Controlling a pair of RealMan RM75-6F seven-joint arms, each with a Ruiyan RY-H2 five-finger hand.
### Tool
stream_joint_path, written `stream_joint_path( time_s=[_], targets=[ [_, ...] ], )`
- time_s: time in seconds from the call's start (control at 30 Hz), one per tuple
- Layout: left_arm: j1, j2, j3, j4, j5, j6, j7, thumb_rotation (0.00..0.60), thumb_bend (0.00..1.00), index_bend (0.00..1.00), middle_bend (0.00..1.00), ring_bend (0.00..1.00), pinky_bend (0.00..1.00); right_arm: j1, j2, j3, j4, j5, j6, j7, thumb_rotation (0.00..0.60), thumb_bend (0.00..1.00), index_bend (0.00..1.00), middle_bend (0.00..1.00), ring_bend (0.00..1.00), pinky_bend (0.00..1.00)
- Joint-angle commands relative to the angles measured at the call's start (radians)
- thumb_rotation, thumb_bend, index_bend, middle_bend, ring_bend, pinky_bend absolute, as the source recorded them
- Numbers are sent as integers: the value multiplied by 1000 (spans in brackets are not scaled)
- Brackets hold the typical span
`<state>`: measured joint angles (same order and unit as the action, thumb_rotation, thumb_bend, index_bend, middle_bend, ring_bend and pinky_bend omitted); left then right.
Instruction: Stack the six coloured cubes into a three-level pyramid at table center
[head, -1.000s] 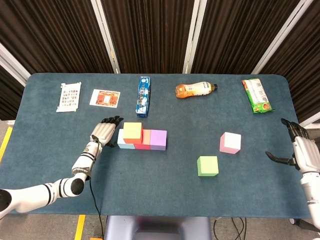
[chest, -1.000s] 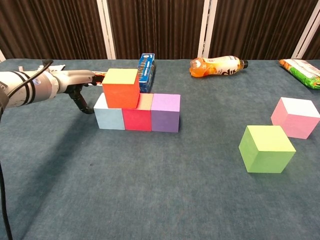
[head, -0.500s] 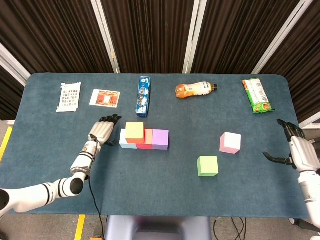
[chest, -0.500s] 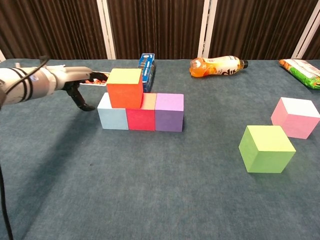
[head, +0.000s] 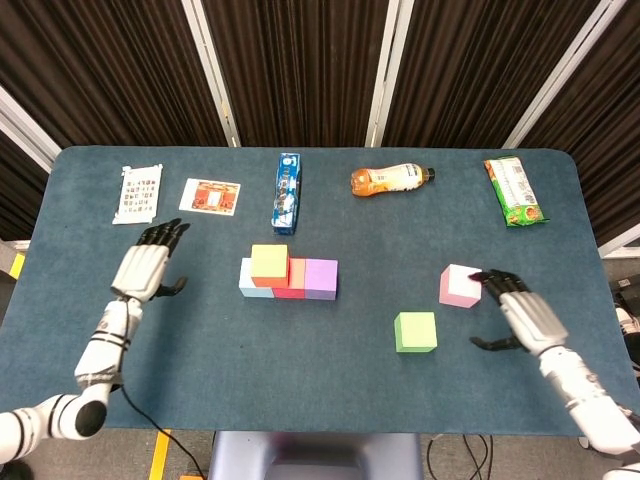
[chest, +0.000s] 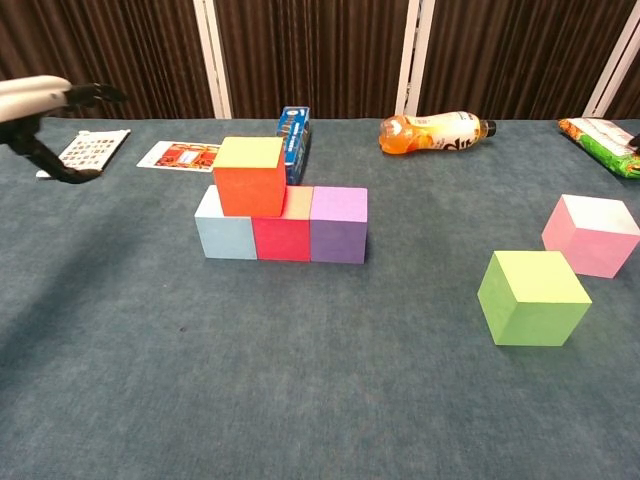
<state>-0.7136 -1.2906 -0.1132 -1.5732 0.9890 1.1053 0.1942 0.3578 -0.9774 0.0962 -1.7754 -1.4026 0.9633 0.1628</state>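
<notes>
Right hand (head: 522, 315) empty, fingers spread, fingertips at the pink cube (head: 460, 285) just to its left. Left hand (head: 143, 268) open too, well clear of the stack. Base row plus orange cube (head: 269, 265) sit far left of the right hand. Next, I'd say: grip green squarely on opposite faces, set it beside orange, straddling red/purple. Pink cube goes last.

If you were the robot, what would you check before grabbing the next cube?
1. Base row of light blue cube, red cube and purple cube touching: ok.
2. Orange cube seated on blue and red: ok.
3. Slot over red and purple free: ok.
4. Right hand open beside pink cube: ok; contact: cannot tell.
5. Green cube unobstructed: ok.
6. Left hand clear of stack: ok.
</notes>
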Motion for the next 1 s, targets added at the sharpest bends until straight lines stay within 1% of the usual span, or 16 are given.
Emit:
stream_joint_path(
  time_s=[0.03,0.2,0.3,0.47,0.63,0.77,0.9,1.0],
  targets=[
    [63,42,21,-48,69,62,-51,600,335,32,0,0,82,32,-39,-18,14,-10,-38,-42,600,295,247,200,64,165],
    [128,68,34,-87,134,125,-94,600,335,48,0,0,82,63,-114,-26,51,20,-69,-110,600,295,260,200,64,165],
    [156,80,50,-101,166,135,-105,600,335,52,0,0,82,76,-165,-26,81,45,-76,-146,600,295,264,200,64,165],
    [187,90,60,-108,194,133,-131,600,334,53,0,0,82,91,-232,-27,119,82,-82,-192,600,295,274,200,64,165],
    [203,75,59,-79,216,118,-147,600,334,53,0,0,81,102,-293,-25,140,111,-81,-200,600,295,298,201,64,165],
    [208,65,55,-66,227,101,-160,600,335,53,0,0,81,108,-330,-26,157,135,-73,-240,600,295,313,201,64,165],
    [218,56,49,-51,238,94,-178,600,335,53,0,0,81,105,-375,-22,177,171,-44,-283,600,295,361,201,64,165],
    [226,57,47,-44,247,91,-188,600,334,53,0,0,81,95,-389,-20,169,185,-9,-308,600,295,456,213,75,165]
  ],
)
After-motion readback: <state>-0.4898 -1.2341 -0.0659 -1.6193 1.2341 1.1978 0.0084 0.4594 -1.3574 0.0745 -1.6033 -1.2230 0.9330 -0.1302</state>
